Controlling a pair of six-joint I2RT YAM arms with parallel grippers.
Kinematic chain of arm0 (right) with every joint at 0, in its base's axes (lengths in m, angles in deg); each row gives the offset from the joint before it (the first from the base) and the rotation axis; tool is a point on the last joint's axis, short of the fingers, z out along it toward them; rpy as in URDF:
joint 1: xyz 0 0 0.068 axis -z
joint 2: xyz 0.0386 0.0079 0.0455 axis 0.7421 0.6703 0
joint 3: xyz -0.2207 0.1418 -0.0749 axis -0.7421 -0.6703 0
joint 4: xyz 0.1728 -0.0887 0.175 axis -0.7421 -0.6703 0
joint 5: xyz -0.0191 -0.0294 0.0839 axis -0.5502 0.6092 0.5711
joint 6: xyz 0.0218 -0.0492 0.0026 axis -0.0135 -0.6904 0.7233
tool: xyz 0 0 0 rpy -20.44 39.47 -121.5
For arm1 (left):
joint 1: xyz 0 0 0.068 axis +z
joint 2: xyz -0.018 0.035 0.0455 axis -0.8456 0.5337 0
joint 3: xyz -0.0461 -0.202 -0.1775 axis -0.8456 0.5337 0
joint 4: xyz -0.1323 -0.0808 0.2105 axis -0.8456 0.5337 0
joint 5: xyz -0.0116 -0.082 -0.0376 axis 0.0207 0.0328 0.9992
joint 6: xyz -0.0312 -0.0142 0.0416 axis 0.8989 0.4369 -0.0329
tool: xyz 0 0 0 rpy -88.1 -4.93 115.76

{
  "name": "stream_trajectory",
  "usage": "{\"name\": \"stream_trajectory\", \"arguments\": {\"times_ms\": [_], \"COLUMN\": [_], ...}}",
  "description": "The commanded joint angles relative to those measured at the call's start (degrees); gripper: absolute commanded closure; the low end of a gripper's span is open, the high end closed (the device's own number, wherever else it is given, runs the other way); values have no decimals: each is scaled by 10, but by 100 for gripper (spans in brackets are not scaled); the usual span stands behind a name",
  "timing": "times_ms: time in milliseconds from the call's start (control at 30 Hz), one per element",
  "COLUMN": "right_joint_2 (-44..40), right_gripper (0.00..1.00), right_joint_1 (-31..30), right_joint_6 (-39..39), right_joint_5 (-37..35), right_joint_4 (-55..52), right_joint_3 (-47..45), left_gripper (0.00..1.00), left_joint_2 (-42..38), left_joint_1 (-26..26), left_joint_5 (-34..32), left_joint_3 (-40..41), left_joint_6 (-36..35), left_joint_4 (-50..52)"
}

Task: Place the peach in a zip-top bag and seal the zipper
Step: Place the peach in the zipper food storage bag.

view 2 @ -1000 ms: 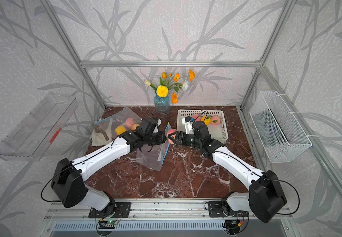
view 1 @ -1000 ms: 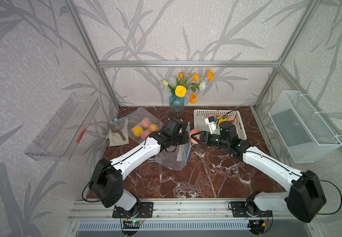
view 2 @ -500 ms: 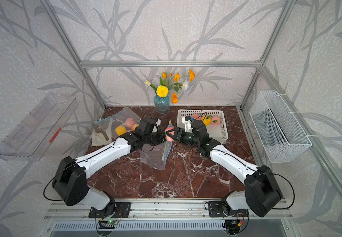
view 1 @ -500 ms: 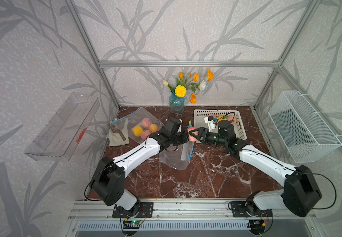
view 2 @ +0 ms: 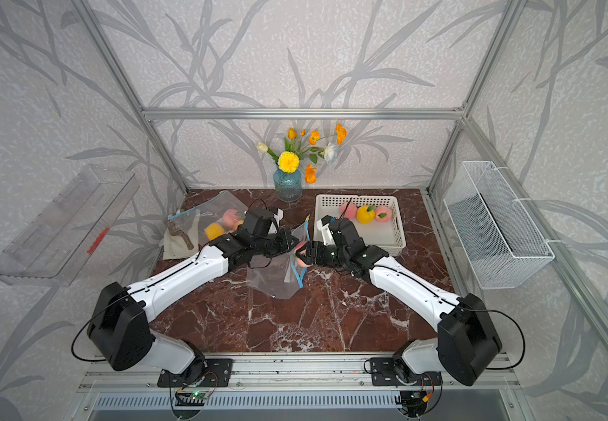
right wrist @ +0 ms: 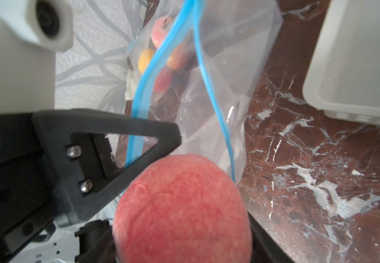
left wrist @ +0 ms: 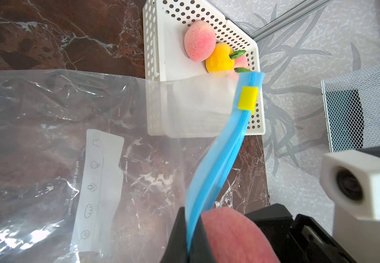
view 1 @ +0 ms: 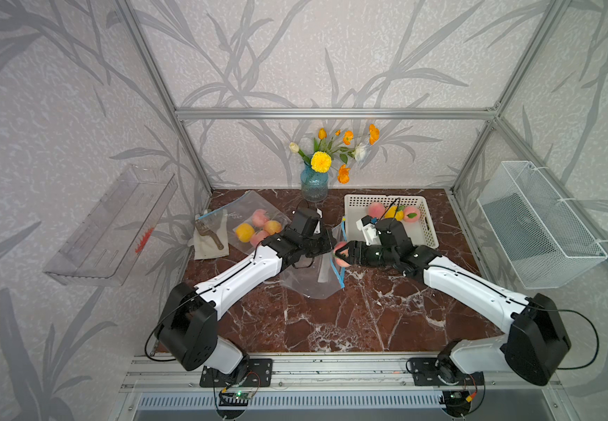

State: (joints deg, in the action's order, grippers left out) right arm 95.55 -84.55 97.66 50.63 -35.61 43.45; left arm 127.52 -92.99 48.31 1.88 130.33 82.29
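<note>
Holding the bag: the left gripper point(left wrist: 190, 224) is pressed together on the blue zipper strip point(left wrist: 218, 164) of the zip-top bag point(view 1: 309, 282), pinching one lip and keeping it raised off the counter point(view 1: 331, 320).
Carrying the fruit: the right gripper point(view 1: 342, 252) pinches the peach point(right wrist: 182, 209), its jaws spread only as wide as the fruit.
Peach position: in the air above the counter, at the bag's mouth and just beside the left gripper. Whether it has passed the rim cannot be told.
Bag mouth: open. In the right wrist view the two blue strips stand apart, and the peach sits right before the gap.
Bag body: clear and crumpled, with its lower part lying on the counter between the two arms.
Slider: a yellow slider point(left wrist: 247, 98) sits near the far end of the zipper strip.
Basket: a white perforated basket point(view 1: 382, 199) stands at the back right of the counter and holds two more peaches and a yellow fruit.
Second bag: another clear bag point(view 1: 247, 204) lies at the back left with several fruits inside, next to a cloth point(view 1: 204, 249) with a brown tool on it.
Vase: a blue glass vase point(view 1: 314, 184) of flowers stands against the back wall.
</note>
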Motion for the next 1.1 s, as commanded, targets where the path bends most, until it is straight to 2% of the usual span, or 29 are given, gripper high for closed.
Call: {"name": "stream_trajectory", "arguments": {"times_ms": [0, 333, 433, 567, 700, 767, 933, 1067], "right_joint_2": [-2, 14, 27, 28, 37, 39, 37, 36], "right_gripper": [42, 42, 41, 40, 40, 40, 38, 36], "right_joint_1": [-17, -30, -39, -55, -58, -57, -57, -57], "right_joint_6": [-87, -84, -83, -85, -81, -84, -101, -106], "right_joint_5": [4, -58, -93, -184, -219, -199, -57, -27], "right_joint_4": [-52, -96, -126, -161, -189, -181, -94, -72], "right_joint_3": [38, 67, 89, 108, 128, 134, 119, 112], "left_gripper": [100, 100, 100, 100, 100, 100, 100, 100], "left_joint_2": [-23, -52, -65, -80, -90, -93, -92, -92], "left_joint_1": [0, 0, 1, 1, 1, 1, 1, 1], "left_joint_5": [-1, -3, -2, -8, -21, -24, -25, -26], "left_joint_3": [-25, -30, -31, -28, -22, -21, -22, -23], "left_joint_6": [-31, -46, -48, -51, -49, -49, -49, -48], "left_joint_4": [22, 48, 52, 55, 59, 60, 62, 61]}}
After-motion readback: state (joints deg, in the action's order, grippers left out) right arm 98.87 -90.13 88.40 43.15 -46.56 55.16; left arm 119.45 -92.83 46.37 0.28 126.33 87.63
